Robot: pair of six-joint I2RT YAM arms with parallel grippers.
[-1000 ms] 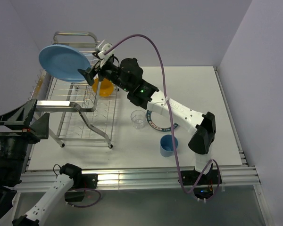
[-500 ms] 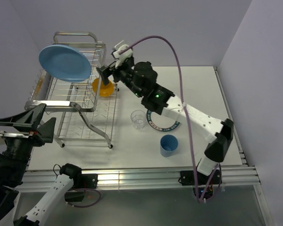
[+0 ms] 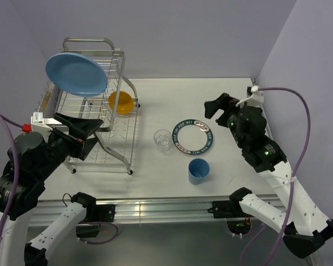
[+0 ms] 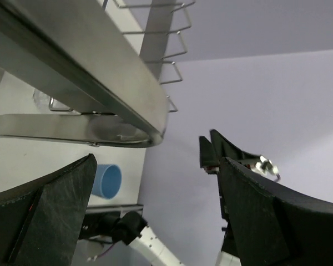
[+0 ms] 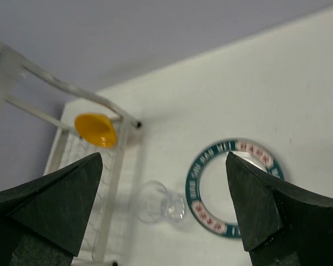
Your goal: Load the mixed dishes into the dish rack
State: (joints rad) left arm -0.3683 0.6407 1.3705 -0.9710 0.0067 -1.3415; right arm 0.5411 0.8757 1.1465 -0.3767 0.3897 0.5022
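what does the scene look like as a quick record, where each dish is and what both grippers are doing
in rack: light-blue plate propped on the dish rack upper tier; orange bowl on lower tier
on table: clear glass, lettered plate, blue cup, all right of the rack
left gripper: open, empty, at the rack's near side
right gripper: open, empty, above the table's right side
not yet loaded: glass, lettered plate, cup

Bright, even light, soft shadows on the table (image 3: 155,172); the dish rack (image 4: 89,64) gleams, blurred close up.
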